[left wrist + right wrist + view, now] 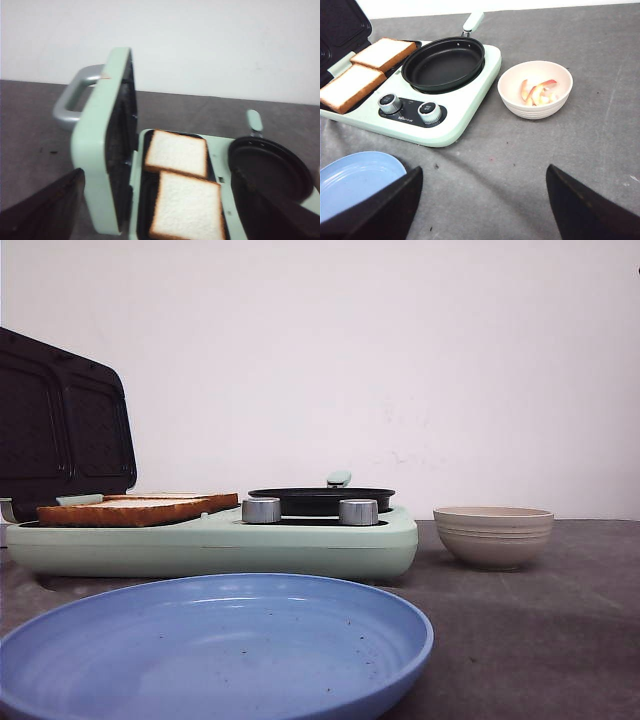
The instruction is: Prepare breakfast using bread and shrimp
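The bread [367,70] lies as two slices side by side on the grill plate of the maker [455,125], left of the pan [444,63]; the shrimp [537,92] sit in the bowl [536,107], just right of the maker. Both claws, left [160,210] and right [480,200], are spread open and empty. The likely step is moving shrimp to the pan: lower the right claw straight into the bowl, pinch one piece gently, clear the rim before crossing.

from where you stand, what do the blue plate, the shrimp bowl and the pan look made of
Blue plate: probably glazed ceramic, glossy with soft reflections.
Bowl: matte cream, ribbed sides; ceramic or plastic, unclear.
Pan: dark nonstick-coated metal, with a slight sheen.
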Controlling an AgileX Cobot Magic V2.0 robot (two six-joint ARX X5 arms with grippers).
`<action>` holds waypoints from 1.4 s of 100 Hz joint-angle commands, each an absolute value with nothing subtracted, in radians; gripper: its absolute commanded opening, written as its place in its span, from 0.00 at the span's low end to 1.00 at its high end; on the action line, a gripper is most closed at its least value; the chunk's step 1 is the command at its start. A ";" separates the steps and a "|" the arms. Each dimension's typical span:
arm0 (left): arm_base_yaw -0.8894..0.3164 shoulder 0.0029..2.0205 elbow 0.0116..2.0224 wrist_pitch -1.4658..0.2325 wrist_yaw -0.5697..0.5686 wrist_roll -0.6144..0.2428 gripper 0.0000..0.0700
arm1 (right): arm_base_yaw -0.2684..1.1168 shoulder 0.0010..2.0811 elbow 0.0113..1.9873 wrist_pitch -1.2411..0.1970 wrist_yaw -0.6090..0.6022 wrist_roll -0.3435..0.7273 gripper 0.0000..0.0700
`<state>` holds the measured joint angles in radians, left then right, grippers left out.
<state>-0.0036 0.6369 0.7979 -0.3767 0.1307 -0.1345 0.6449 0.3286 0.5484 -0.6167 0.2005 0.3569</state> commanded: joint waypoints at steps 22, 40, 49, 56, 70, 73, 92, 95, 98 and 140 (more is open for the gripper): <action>0.183 0.796 0.941 -0.341 0.236 -0.219 0.74 | 0.651 0.331 0.549 -0.608 0.200 0.367 0.68; 0.336 0.937 1.009 -0.306 0.348 -0.468 0.74 | 0.651 0.331 0.549 -0.608 0.199 0.367 0.68; 0.382 1.009 1.015 -0.250 0.449 -0.588 0.74 | 0.651 0.331 0.549 -0.608 0.199 0.367 0.68; 0.405 1.064 1.015 -0.189 0.512 -0.679 0.74 | 0.651 0.331 0.549 -0.608 0.199 0.367 0.68; 0.418 1.167 1.015 -0.081 0.579 -0.812 0.74 | 0.651 0.331 0.549 -0.608 0.199 0.366 0.68; 0.418 1.189 1.015 -0.057 0.590 -0.831 0.74 | 0.651 0.331 0.549 -0.608 0.200 0.366 0.68; 0.419 1.306 1.015 0.033 0.604 -0.917 0.74 | 0.651 0.331 0.549 -0.608 0.199 0.366 0.68; 0.419 1.324 1.015 0.046 0.611 -0.931 0.74 | 0.651 0.331 0.549 -0.608 0.200 0.366 0.68; 0.419 1.342 1.015 0.057 0.619 -0.941 0.74 | 0.651 0.331 0.549 -0.608 0.200 0.366 0.68; 0.418 1.506 1.015 0.218 0.715 -1.056 0.72 | 0.651 0.331 0.549 -0.608 0.203 0.367 0.68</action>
<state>0.4122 1.4910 0.9997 0.2031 0.7071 -1.0386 0.6449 0.3286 0.5484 -0.6167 0.2008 0.3569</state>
